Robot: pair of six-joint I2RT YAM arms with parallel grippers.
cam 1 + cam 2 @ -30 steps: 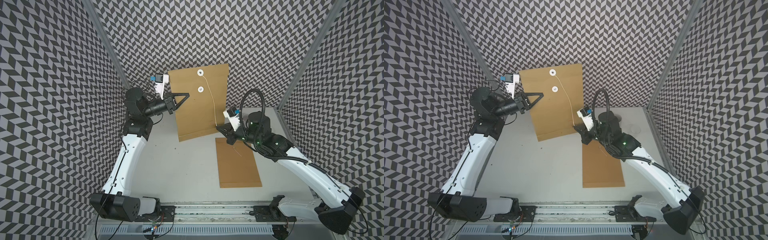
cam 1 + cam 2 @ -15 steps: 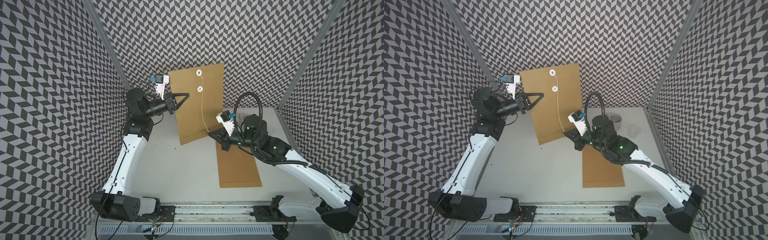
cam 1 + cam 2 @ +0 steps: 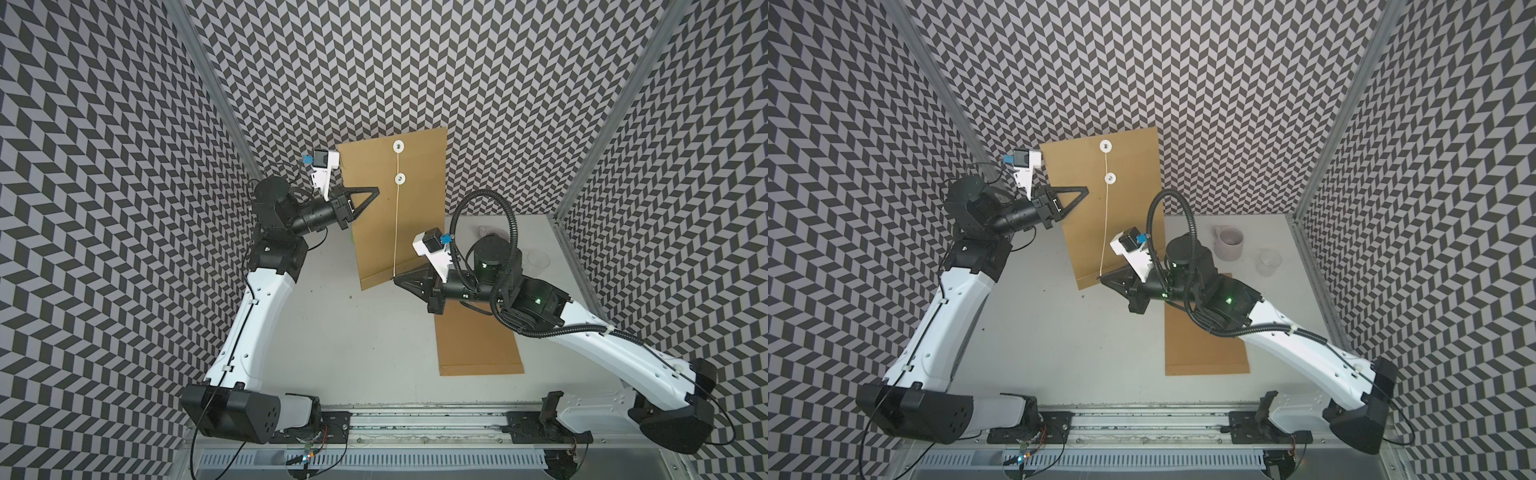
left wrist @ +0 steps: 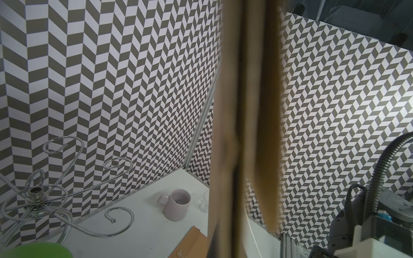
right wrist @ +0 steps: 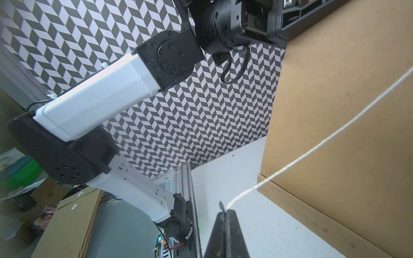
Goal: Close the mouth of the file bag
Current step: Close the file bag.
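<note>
In both top views a brown file bag point(image 3: 415, 216) point(image 3: 1129, 216) stands upright near the back wall. My left gripper point(image 3: 376, 191) point(image 3: 1086, 190) is shut on its left edge, level with the lower of two white discs point(image 3: 400, 178). A white string point(image 3: 395, 232) runs taut from the upper disc point(image 3: 398, 146) down past the lower one to my right gripper point(image 3: 395, 279) point(image 3: 1101, 277). That gripper is shut on the string's end, just off the bag's bottom edge. The right wrist view shows the string point(image 5: 312, 152) pinched at the closed tips point(image 5: 225, 211). The left wrist view shows the bag point(image 4: 234, 111) edge-on and blurred, hiding the jaws.
A second brown file bag point(image 3: 478, 345) lies flat on the table under my right arm. A pale mug point(image 3: 1229, 243) and a clear glass point(image 3: 1268, 262) stand at the back right. A chrome wire rack point(image 4: 44, 194) and a green object point(image 4: 35, 248) sit behind the held bag.
My right gripper has moved left along the bag's lower edge with the string, which now hangs straight down from the discs. The left gripper has kept its hold in place.
</note>
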